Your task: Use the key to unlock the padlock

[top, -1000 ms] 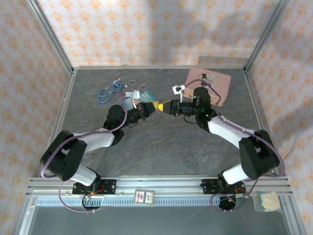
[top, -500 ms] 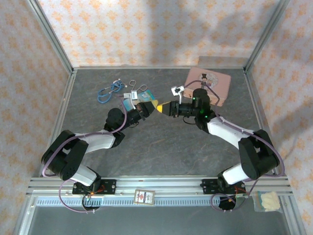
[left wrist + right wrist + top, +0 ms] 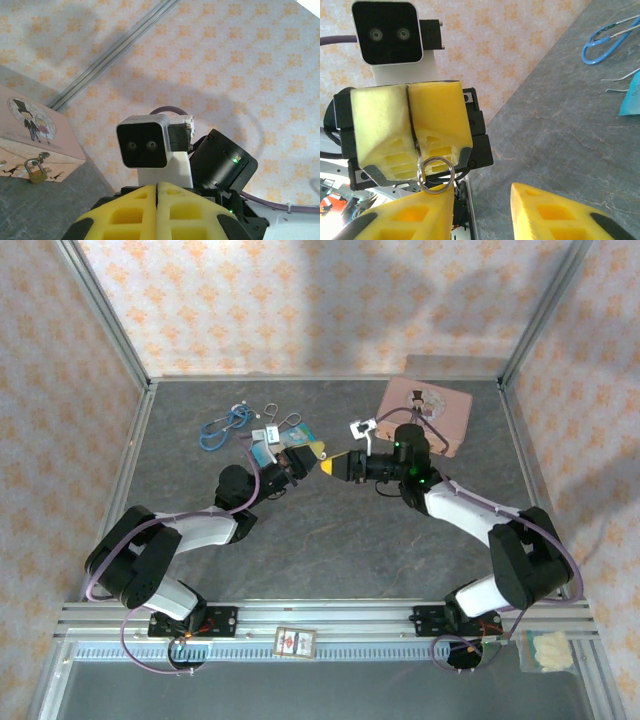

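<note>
Because the left gripper has its yellow pads pressed tight together, the key pinched in their seam is almost wholly buried, with its silver ring dangling free. Facing it, the right gripper stands with pads parted, holding nothing, one pad right at the ring. Farther right, the padlock hangs on the pink tin's front, its shackle hard to make out.

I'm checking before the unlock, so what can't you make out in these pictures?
- The key's blade: right wrist view, buried between the left claw's shut pads; just its ring hangs out.
- The padlock's keyhole: left wrist view, too small.
- Top view: padlock too small against the pink tin.
</note>
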Controlling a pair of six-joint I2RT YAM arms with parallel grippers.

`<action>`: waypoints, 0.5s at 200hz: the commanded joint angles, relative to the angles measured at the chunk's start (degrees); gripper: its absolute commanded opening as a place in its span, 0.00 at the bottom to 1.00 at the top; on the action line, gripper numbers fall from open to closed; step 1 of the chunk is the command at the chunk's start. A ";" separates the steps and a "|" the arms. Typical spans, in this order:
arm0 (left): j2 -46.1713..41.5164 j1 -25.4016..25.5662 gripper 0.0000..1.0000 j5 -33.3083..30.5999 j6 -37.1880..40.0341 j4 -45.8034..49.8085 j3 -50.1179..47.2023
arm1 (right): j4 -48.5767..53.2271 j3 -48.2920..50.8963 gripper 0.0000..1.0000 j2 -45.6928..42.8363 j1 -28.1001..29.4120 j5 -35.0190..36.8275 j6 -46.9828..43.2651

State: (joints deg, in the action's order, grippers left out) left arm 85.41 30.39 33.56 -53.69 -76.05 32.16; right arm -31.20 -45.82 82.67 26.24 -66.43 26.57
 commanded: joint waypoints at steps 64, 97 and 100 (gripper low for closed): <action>-3.12 1.38 0.00 -0.71 6.63 8.75 0.90 | -5.16 -0.24 0.33 -2.03 -1.02 -1.51 1.90; -2.53 1.68 0.00 -0.70 6.05 7.66 1.72 | -7.00 -0.06 0.29 -0.33 0.62 -1.42 2.72; -2.39 1.76 0.00 -0.69 6.10 7.67 1.77 | -7.16 -0.06 0.29 -0.18 0.69 -1.42 2.86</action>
State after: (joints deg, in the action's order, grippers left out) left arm 82.54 31.18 32.51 -48.49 -67.07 32.05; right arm -33.63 -45.84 81.28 25.82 -66.72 27.77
